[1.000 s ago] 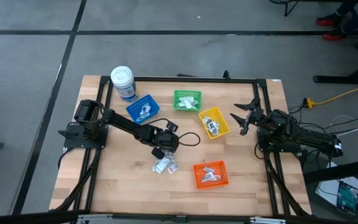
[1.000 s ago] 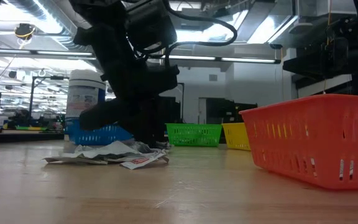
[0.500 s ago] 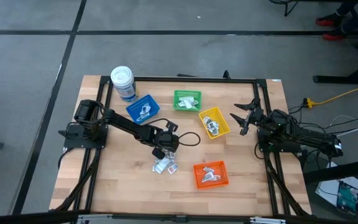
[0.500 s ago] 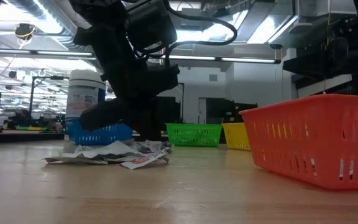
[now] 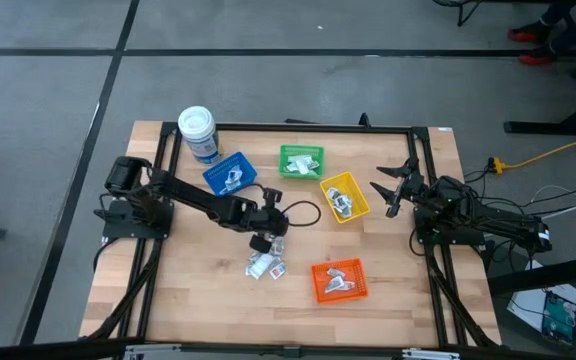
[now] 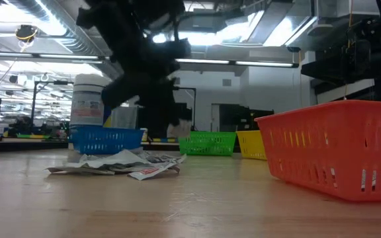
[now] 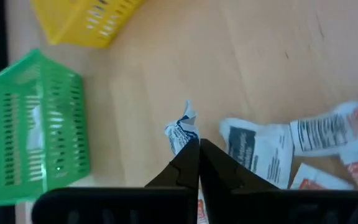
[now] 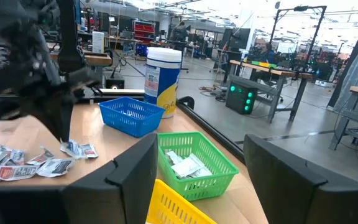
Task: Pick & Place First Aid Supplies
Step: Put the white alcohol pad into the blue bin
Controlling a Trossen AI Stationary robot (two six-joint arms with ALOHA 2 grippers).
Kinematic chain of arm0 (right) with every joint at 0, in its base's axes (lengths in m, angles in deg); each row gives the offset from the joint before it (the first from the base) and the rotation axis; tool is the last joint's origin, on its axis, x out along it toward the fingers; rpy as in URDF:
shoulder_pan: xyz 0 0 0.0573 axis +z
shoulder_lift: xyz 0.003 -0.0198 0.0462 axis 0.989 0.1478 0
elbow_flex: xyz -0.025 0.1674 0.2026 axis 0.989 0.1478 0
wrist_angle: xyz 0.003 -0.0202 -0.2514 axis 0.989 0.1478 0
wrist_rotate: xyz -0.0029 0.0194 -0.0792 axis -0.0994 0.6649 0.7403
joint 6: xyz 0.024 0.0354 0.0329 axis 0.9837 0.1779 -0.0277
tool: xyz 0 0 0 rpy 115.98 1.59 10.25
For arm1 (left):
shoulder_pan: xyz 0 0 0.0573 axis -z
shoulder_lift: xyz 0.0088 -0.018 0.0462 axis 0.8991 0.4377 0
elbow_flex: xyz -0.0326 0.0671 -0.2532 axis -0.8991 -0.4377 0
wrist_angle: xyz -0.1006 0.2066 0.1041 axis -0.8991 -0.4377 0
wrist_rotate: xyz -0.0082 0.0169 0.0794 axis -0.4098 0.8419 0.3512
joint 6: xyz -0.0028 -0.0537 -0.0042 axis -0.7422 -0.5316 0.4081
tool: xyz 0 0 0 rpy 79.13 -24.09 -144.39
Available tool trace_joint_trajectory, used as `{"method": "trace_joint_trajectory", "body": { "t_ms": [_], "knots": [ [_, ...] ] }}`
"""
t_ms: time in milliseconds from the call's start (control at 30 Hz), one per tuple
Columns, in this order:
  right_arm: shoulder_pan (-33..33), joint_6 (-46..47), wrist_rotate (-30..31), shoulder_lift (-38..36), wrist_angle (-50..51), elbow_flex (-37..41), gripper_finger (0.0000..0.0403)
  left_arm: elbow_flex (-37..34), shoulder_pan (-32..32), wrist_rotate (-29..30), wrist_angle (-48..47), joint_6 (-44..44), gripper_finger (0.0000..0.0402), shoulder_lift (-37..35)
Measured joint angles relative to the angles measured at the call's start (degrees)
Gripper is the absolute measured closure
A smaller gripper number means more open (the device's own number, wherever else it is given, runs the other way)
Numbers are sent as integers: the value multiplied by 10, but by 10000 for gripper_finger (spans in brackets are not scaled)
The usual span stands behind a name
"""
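Several first aid supplies, small white packets with red and blue print, lie in a loose pile on the wooden table, between the blue bin and the orange bin. My left gripper hangs just above the pile's far side, shut on one packet. The low view shows that packet well above the pile. My right gripper waits open beside the yellow bin, at the table's right. My left gripper pinches the white, blue-printed packet by one crumpled end between its two fingertips. The fingers come from above, pointing down. The packet sticks out past the fingertips, lifted clear of the table and of the pile.
A green bin stands at the far middle, and all the coloured bins hold packets. A white-lidded jar stands at the far left, behind the blue bin. Bare wood lies along the near edge and at the near left.
My left gripper has shut on one packet at the pile's far side and has risen with it. The packet now hangs clear above the pile, which stays on the table.
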Motion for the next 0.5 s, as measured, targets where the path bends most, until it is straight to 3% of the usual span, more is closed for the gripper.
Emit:
{"method": "trace_joint_trajectory", "body": {
  "t_ms": [200,500],
  "knots": [
    [0,0,0,0,0,0,166,0,-3,6,0,-43,400,-43],
    [0,0,0,0,0,0,166,0,-29,89,-57,-59,400,-102]
  ]
}}
